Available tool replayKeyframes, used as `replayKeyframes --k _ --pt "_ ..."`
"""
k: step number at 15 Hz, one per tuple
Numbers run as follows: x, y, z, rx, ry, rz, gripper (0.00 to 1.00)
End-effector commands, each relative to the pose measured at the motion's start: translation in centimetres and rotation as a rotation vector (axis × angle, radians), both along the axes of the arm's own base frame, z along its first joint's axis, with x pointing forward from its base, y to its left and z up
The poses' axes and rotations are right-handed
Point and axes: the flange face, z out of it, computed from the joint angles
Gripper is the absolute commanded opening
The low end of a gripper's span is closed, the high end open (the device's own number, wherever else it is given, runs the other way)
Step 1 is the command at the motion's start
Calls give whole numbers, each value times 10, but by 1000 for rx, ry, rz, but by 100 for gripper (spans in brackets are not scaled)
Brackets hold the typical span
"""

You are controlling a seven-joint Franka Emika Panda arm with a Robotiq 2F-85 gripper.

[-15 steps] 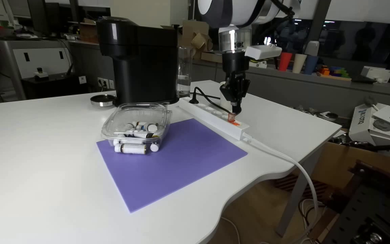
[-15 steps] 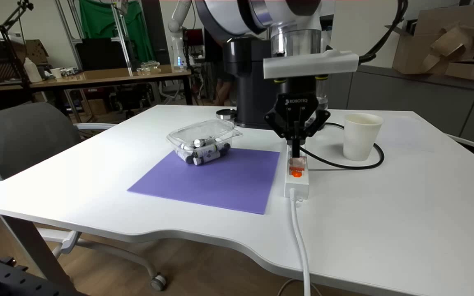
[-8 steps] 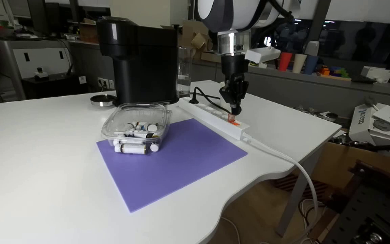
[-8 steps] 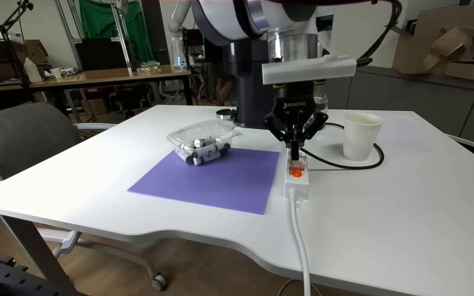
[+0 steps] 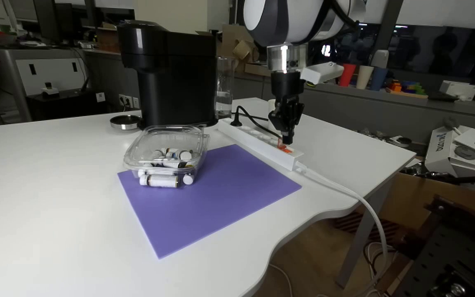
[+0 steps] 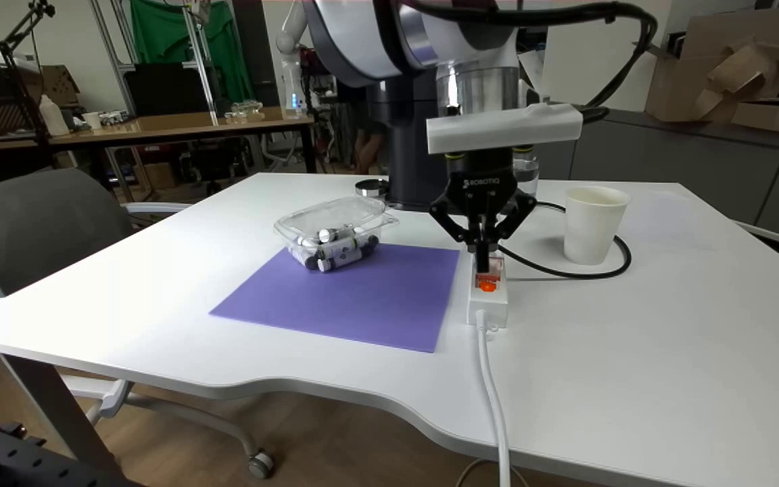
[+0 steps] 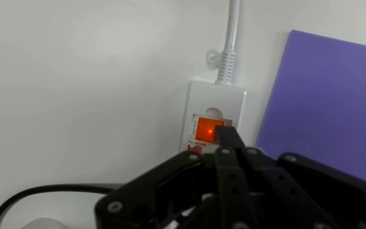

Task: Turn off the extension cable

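The extension cable point(image 5: 262, 149) is a long white power strip lying on the table beside the purple mat. It also shows in the other pictures, end-on in an exterior view point(image 6: 487, 311) and from above in the wrist view point(image 7: 216, 95). Its red-orange switch point(image 7: 206, 129) has a small bright spot on it and is partly covered by my fingertips. A white cord point(image 6: 494, 392) leaves the strip's near end. My gripper point(image 6: 483, 266) is shut, empty and pointing down. In the wrist view its fingertips point(image 7: 229, 136) overlap the switch's edge; whether they touch it, I cannot tell.
A purple mat point(image 5: 204, 210) bears a clear plastic box point(image 5: 167, 142) with small bottles. A black coffee machine point(image 5: 175, 82) stands behind. A white cup point(image 6: 592, 226) and black cable point(image 6: 565, 274) are on the strip's other side. A black plug point(image 5: 236, 121) sits in the strip's far end.
My gripper has moved down and slightly toward the strip's cord end, so its fingertips now appear closer to the switch. It stays shut. The strip has not moved.
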Motion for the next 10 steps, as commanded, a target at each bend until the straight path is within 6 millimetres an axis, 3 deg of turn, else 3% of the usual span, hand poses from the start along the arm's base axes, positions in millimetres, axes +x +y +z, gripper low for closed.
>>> replayKeyframes --k 1,10 --pt "-6 -6 -3 -24 -5 -14 0" --pt "-10 -14 -25 -34 -32 -8 0"
